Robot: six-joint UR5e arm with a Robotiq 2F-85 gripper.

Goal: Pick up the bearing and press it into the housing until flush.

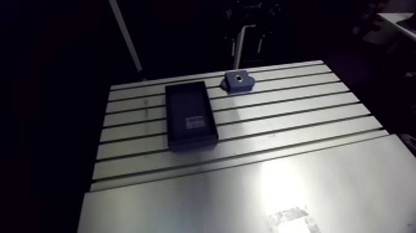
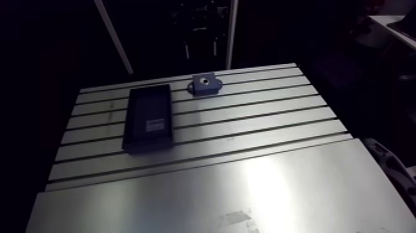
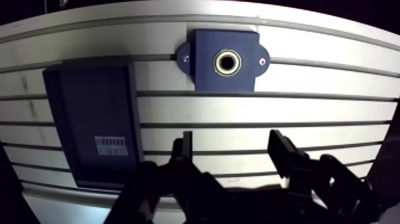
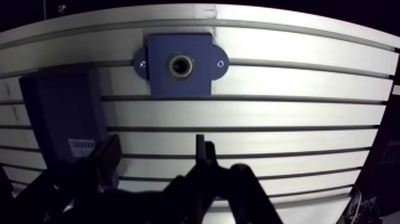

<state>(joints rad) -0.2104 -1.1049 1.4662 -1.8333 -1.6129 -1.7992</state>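
On the left part of the slotted aluminium surface, as the arm view has it, lies a dark rectangular tray with a small pale label inside. Its floor is too dark to show whether the bearing rests there, and no loose bearing shows anywhere else. The first risk is therefore a grasp at nothing, or a finger striking the tray's wall on the way down, since the tray sits just beside the gripper.

The gripper hangs above bare slots, its fingers spread wide and empty.

Ahead of it, right of the tray, sits the blue block-shaped housing, with a small fastener on each ear. A bright metal ring lines its round bore. I cannot tell if that ring is the bearing already seated or only the bore's own lip. If it is the bearing, a second press would be wasted. If it is not, a tilted entry would likely jam the bearing before it sits flush.

The housing stands near the surface's far edge, so there is little room behind it. To its right the slots run bare and wide, and the smooth near plate is open, which makes these the safer sides for an approach.
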